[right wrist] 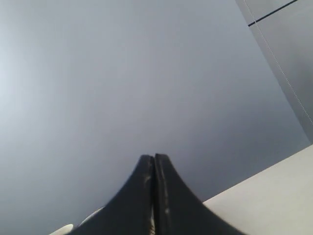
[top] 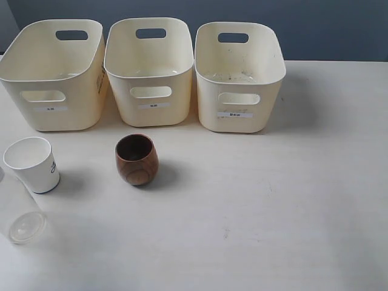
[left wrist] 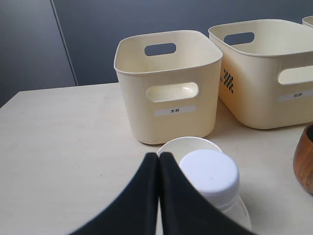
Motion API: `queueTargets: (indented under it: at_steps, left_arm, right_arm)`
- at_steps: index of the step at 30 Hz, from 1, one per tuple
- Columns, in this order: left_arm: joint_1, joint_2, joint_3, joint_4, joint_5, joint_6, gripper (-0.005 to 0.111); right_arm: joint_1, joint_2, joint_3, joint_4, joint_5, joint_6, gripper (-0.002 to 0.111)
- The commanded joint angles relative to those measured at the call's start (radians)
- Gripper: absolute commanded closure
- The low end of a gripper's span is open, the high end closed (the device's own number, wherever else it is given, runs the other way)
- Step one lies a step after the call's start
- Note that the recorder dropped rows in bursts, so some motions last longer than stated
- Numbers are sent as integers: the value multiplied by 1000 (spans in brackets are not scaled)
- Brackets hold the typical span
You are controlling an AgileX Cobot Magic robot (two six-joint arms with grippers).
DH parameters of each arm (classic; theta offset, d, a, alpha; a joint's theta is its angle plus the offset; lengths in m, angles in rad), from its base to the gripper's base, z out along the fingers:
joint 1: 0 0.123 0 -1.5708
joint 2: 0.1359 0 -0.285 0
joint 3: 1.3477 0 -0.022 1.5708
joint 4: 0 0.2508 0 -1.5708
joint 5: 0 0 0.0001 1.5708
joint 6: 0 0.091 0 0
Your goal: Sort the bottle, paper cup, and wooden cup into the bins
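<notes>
Three cream bins stand in a row at the back: left bin [top: 57,79], middle bin [top: 150,73], right bin [top: 239,79]. The white paper cup [top: 33,163] stands upright at the left, in front of the left bin. The dark brown wooden cup [top: 137,159] stands upright in front of the middle bin. The clear bottle [top: 18,212] sits at the left edge, nearest the camera, its white cap [left wrist: 209,174] showing in the left wrist view in front of the paper cup [left wrist: 188,146]. My left gripper [left wrist: 159,155] is shut and empty, on the near side of the bottle. My right gripper [right wrist: 154,157] is shut, pointing at a grey wall.
The pale table [top: 273,212] stretches bare to the right of the wooden cup. A dark grey wall [top: 339,30] rises behind the bins. Neither arm shows in the exterior view.
</notes>
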Motion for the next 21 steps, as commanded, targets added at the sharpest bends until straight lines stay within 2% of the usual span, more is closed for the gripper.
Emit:
queueTargets:
  at_steps: [1,7,13,16,17,21]
  left_arm:
    - [-3,3,-3,2,-14,-3,107]
    - [-3,3,-3,2,-14,-3,107]
    - [-3,3,-3,2,-14,-3,107]
    - [-3,3,-3,2,-14,-3,107]
    - [-3,3,-3,2,-14,-3,107]
    - [-3,3,-3,2,-14,-3,107]
  right_arm:
    - [4,-6,-3,-22,-7,32,109]
    - [4,38,-179,-106,122,32,109]
    - [4,261,-385,-214,226,19,109]
    - [24,395,-485,-213,280,-89,109]
    - [47,442,-518,-209,298,-141,109]
    - [251,667,-660,-159,380,-435,109]
